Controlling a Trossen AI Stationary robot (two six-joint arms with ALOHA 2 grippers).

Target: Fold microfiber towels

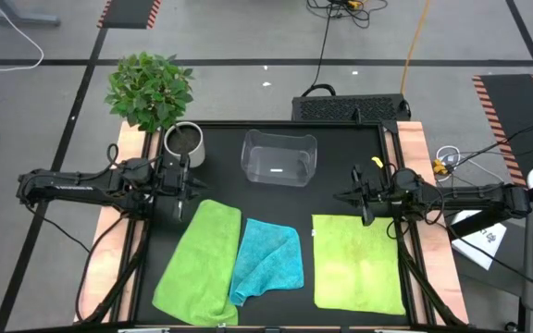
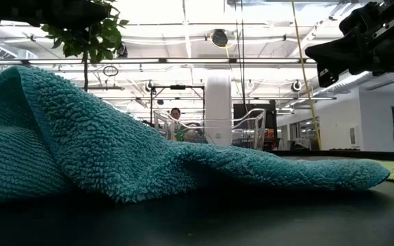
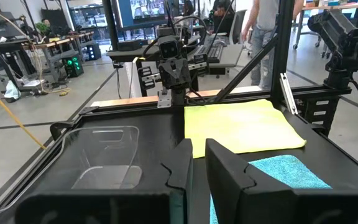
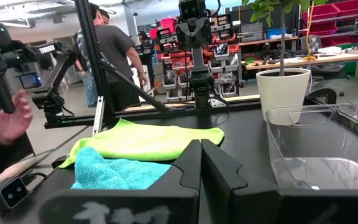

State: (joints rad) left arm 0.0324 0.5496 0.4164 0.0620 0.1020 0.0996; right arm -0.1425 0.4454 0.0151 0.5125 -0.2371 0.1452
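From above, the clear plastic bin (image 1: 278,157) with rounded corners sits at the back of the black table (image 1: 340,194), while three fuzzy microfiber towels lie in front: a left lime-green towel (image 1: 197,264), a rumpled turquoise towel (image 1: 268,259) overlapping its edge, and a flat right lime-green towel (image 1: 356,262) apart. The left gripper (image 1: 185,190) hovers beside a white plant pot (image 1: 185,142), its fingers slightly parted around nothing, and the right gripper (image 1: 366,199) hangs pinched together, empty. At table height the turquoise towel's looped pile fills the foreground; in the right wrist view the bin's glossy walls show nothing inside.
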